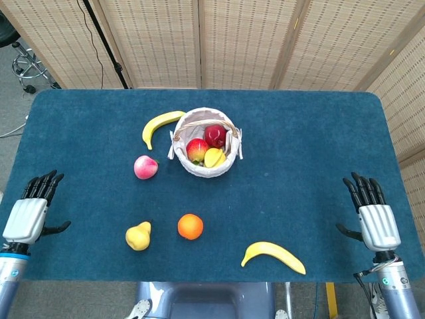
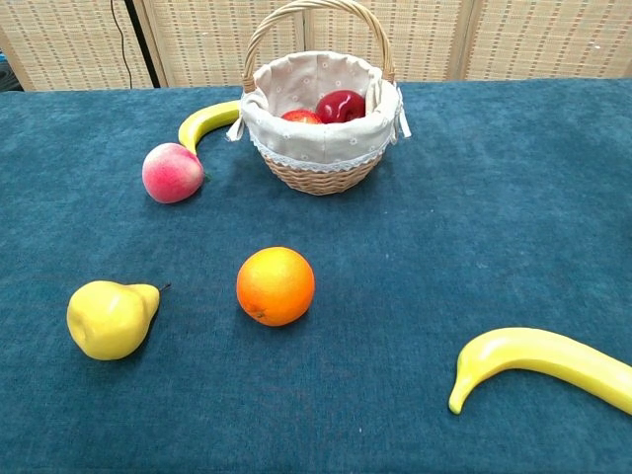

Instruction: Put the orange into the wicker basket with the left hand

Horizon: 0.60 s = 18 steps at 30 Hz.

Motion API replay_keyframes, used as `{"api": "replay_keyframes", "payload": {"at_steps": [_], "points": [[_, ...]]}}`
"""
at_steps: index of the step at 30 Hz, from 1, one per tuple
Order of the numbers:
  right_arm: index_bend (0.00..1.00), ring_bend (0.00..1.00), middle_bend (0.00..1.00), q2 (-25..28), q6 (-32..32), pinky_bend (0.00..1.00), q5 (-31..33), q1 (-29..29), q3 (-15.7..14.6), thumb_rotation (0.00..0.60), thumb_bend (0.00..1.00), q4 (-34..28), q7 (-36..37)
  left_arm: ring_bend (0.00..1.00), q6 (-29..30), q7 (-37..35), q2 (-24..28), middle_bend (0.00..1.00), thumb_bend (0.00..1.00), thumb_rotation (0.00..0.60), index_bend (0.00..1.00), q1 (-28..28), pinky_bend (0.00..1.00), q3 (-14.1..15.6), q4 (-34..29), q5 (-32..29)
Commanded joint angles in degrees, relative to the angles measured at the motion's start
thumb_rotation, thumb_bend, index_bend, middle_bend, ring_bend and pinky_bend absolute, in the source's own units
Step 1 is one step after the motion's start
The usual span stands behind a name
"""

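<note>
A: Where's the orange (image 1: 190, 226) sitting?
B: It's lying on the blue tabletop (image 1: 299, 146), near side, a bit left of centre. The yellow pear (image 1: 138, 236) is lying just left of it, not touching. Nothing is touching the orange.

A: And the wicker basket (image 1: 204, 151)?
B: It's standing upright on the far side of the orange, well apart from it, handle up, with a pale cloth liner. It's holding a red apple (image 1: 214, 135), a red-yellow apple (image 1: 197, 150) and a small yellow piece I can't identify.

A: Left robot hand (image 1: 30, 213)?
B: It's hovering over the near left edge of the tabletop, well apart from the orange. Fingers are extended and spread, thumb out, holding nothing. Only the head view is showing it.

A: Right robot hand (image 1: 375, 217)?
B: Mirror pose at the near right edge: fingers straight and apart, holding nothing.

A: Other items?
B: A peach (image 1: 145, 167) is lying left of the basket. One banana (image 1: 158, 126) is curving along the basket's far left side; can't tell if it's touching. A second banana (image 1: 273, 256) is lying near right of the orange, apart from it.
</note>
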Motion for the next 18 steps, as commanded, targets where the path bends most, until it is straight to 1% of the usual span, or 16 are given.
{"api": "replay_keyframes", "payload": {"at_steps": [1, 5, 10, 14, 18], "points": [[0.0, 0.0, 0.0, 0.03, 0.1, 0.0, 0.0, 0.03, 0.1, 0.6, 0.0, -0.08, 0.17, 0.0, 0.09, -1.41, 0.44, 0.0, 0.13, 0.6, 0.0, -0.01, 0.0, 0.34, -1.03, 1.28], [0.0, 0.0, 0.0, 0.06, -0.05, 0.0, 0.14, 0.08, 0.13, 0.6, 0.0, -0.01, 0.37, 0.0, -1.32, -2.7, 1.45, 0.0, 0.13, 0.6, 0.0, -0.8, 0.0, 0.82, -3.96, 2.75], [0.0, 0.0, 0.0, 0.25, 0.14, 0.0, 0.2, -0.13, 0.06, 0.6, 0.0, 0.28, 1.02, 0.0, -3.17, -4.32, 1.96, 0.0, 0.13, 0.6, 0.0, -2.37, 0.0, 2.4, -9.96, 8.12], [0.0, 0.0, 0.0, 0.67, 0.74, 0.0, 0.23, -0.4, 0.24, 0.6, 0.0, 0.2, 1.89, 0.0, -6.77, -1.9, -0.66, 0.0, 0.13, 0.6, 0.0, -4.52, 0.0, 3.21, -13.2, 9.61], [0.0, 0.0, 0.0, 1.26, 1.88, 0.0, 0.16, -0.88, 0.52, 0.6, 0.0, -0.22, 2.66, 0.0, -11.36, -0.75, -4.41, 0.0, 0.13, 0.6, 0.0, -7.01, 0.0, 3.45, -14.88, 8.58]]}}
